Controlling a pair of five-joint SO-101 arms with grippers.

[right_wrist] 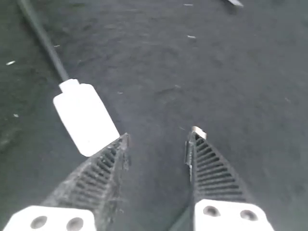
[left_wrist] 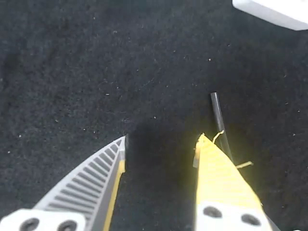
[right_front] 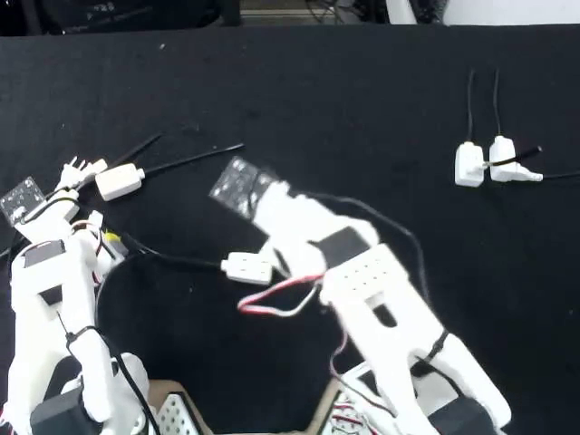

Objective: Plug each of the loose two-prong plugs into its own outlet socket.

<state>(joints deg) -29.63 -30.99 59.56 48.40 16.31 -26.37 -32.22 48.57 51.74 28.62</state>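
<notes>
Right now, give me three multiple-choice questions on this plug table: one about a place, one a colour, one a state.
1. The pair of white connectors lies: A between the arms; B at the table's right side; C in a gripper.
2. The cable on the white plug beside the right gripper is: A red; B black; C yellow.
3. The right gripper's jaws stand: A open and empty; B shut on the plug; C shut on a cable.
Answers: B, they sit together at the high view's right; B, a black cable leaves it; A, bare table shows between them.
</notes>
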